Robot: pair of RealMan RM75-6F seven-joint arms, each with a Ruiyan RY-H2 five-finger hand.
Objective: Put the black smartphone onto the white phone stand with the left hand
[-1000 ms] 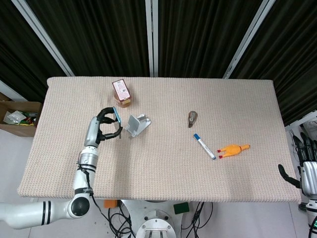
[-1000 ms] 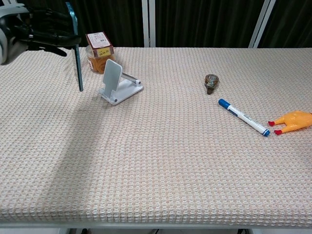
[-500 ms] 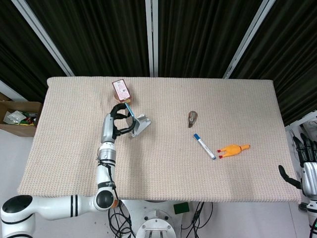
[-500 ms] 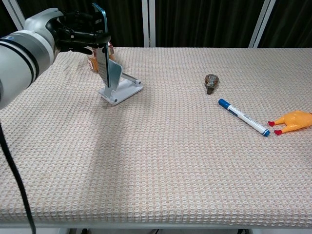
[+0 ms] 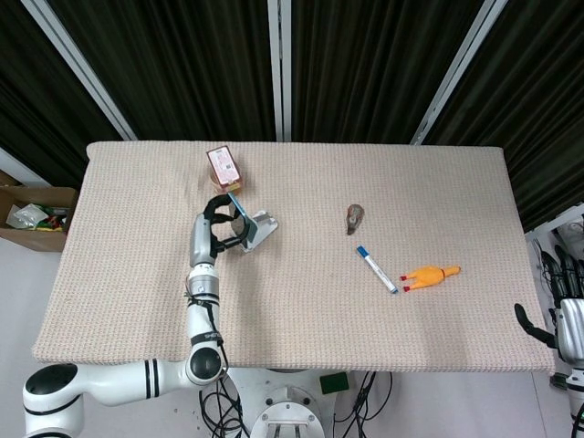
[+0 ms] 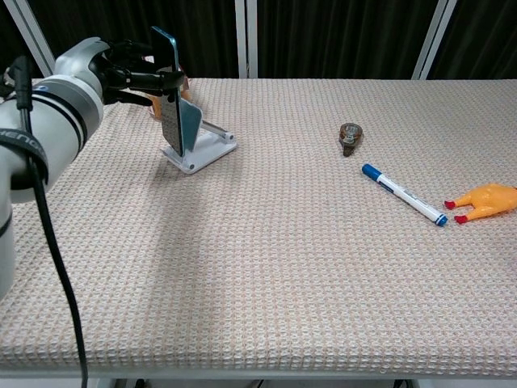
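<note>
The left hand (image 6: 133, 69) grasps the black smartphone (image 6: 169, 89) upright against the white phone stand (image 6: 196, 139). Letting go before it is seated could tip it onto the tabletop (image 6: 266, 267).

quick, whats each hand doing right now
Left hand: holding the black smartphone upright at the white phone stand.
Right hand: off the table's right edge, holding nothing; open.
</note>
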